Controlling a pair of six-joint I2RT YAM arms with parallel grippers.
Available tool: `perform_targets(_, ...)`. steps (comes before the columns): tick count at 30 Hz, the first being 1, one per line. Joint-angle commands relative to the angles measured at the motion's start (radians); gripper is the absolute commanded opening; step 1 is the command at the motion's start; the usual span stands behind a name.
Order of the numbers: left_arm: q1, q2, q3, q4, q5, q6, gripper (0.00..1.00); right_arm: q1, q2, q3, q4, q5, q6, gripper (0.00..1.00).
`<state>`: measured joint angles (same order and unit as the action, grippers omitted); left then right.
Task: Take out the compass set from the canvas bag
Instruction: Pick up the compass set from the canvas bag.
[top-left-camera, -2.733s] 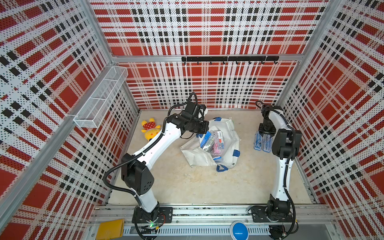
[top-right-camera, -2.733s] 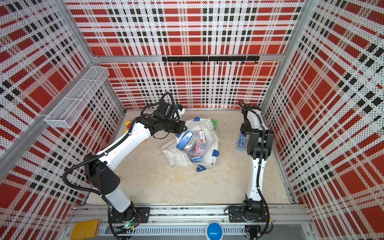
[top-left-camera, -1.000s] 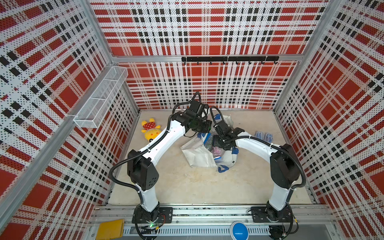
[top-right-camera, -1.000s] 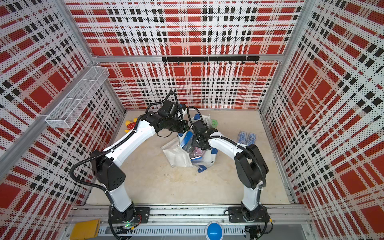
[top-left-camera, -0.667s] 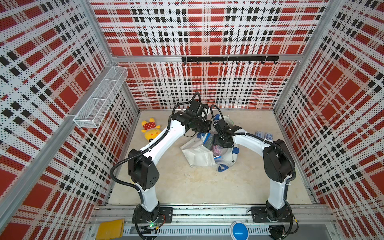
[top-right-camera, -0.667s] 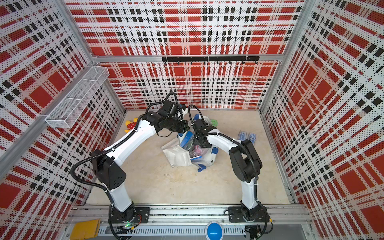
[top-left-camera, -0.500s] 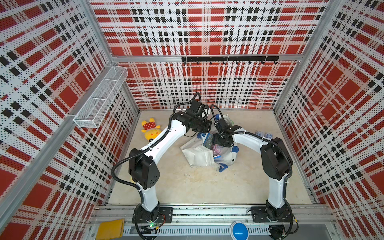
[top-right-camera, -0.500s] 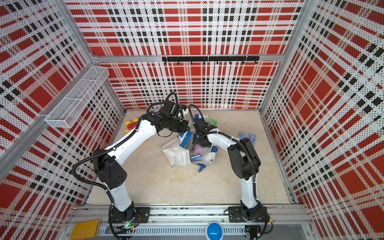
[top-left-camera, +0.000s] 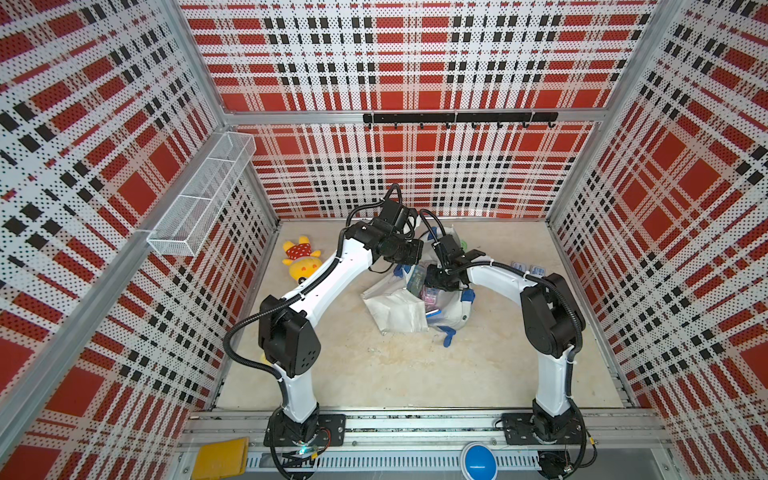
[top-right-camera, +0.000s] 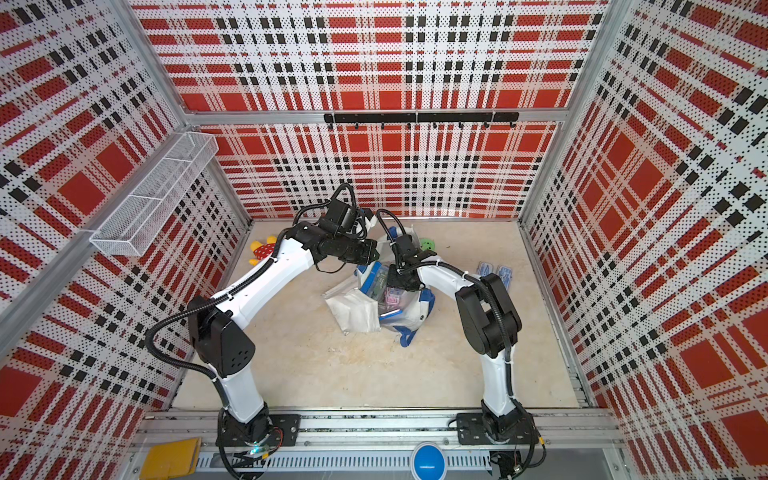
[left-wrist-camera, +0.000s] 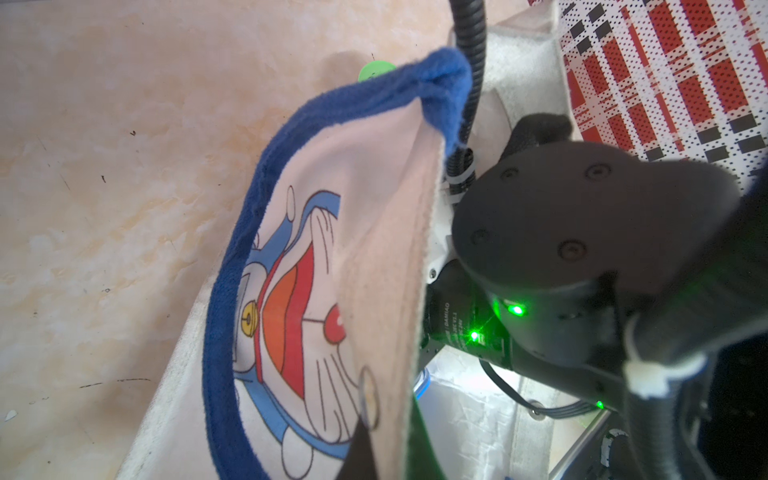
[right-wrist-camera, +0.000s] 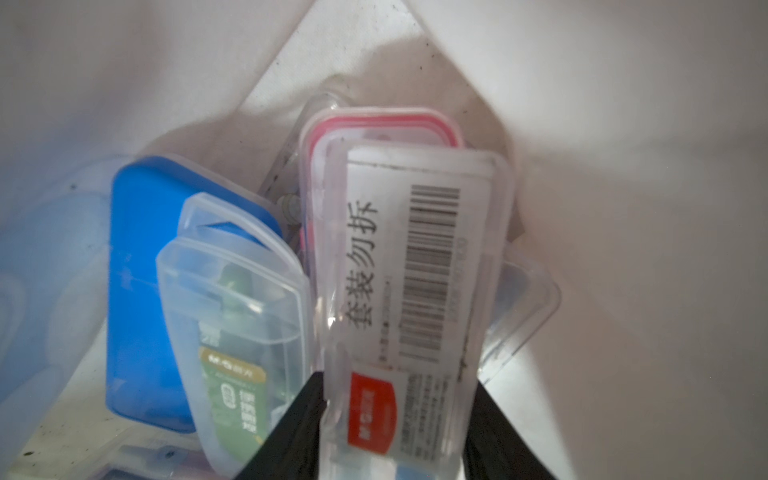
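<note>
Several plastic cases stand packed in the canvas bag (top-left-camera: 395, 307). It lies slumped on the bench (top-left-camera: 374, 374) toward the back edge, about midway between the side edges, with its mouth facing up. My left jaws are closed tight on the bag's fabric rim near the blue strap (left-wrist-camera: 226, 270), holding the mouth up and open. My right jaws are down inside the bag, about half-wide, one on each long side of the compass set (right-wrist-camera: 411, 270) I am after, a clear case with a barcode label and a red sticker. They look pressed against both sides, though I can't vouch that the grip is firm. The set leans on a pink-rimmed case (right-wrist-camera: 374, 120) behind it and touches a green-labelled case (right-wrist-camera: 232, 332) beside it, with a blue-backed case (right-wrist-camera: 141, 270) further over. I judge the grasp is the step in hand, and this set is not out yet. Next I need a firm squeeze, then a slow, straight pull along the case's length out of the mouth. The neighbours could drag along or the smooth plastic could slip, so I want the left holding the rim lifted.
</note>
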<state>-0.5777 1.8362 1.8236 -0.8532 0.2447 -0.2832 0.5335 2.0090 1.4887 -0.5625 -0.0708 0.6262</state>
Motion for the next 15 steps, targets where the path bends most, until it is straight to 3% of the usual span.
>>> perform_targets(1, -0.003, -0.017, 0.049, 0.017, 0.027, 0.003, 0.0, -0.016, 0.07, -0.006, -0.055, -0.009, 0.001, 0.49)
perform_targets(6, -0.006, -0.021, 0.049, 0.017, 0.028, 0.003, 0.0, -0.015, 0.08, -0.005, -0.057, -0.014, 0.006, 0.52)
perform_targets(15, -0.009, -0.036, 0.039, 0.015, 0.017, -0.028, 0.0, -0.014, 0.041, -0.003, -0.076, -0.014, -0.001, 0.33)
